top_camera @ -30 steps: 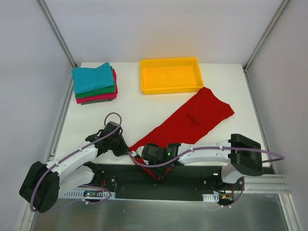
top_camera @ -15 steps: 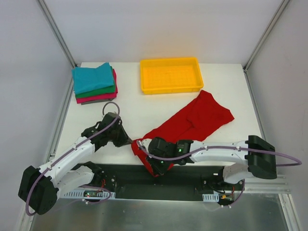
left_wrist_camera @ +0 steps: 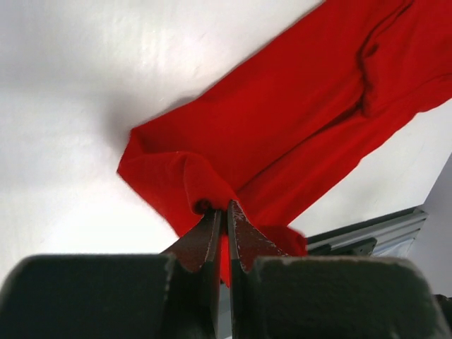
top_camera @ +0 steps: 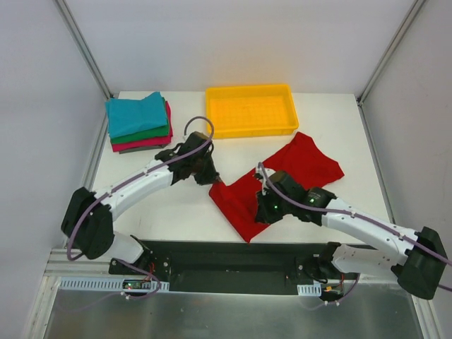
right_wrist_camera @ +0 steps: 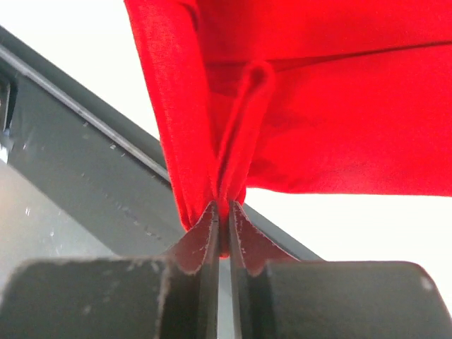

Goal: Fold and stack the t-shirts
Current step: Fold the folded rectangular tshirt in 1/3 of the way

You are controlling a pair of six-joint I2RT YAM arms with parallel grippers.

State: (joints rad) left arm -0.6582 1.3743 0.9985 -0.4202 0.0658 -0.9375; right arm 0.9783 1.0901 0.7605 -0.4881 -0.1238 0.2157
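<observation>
Red t-shirt (top_camera: 300, 166) lies crumpled across the right half of the table (top_camera: 328, 120), near edge pinched by left fingers (left_wrist_camera: 205, 244) and right fingers (right_wrist_camera: 201, 236), each clenched on a thin bunch — risk: uneven pull slips cloth free, skewing the fold.

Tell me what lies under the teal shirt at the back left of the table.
Under the teal shirt, a green shirt and below it a pink-red shirt show only as edges. Their tops are covered, so anything tucked between them cannot be seen.
</observation>
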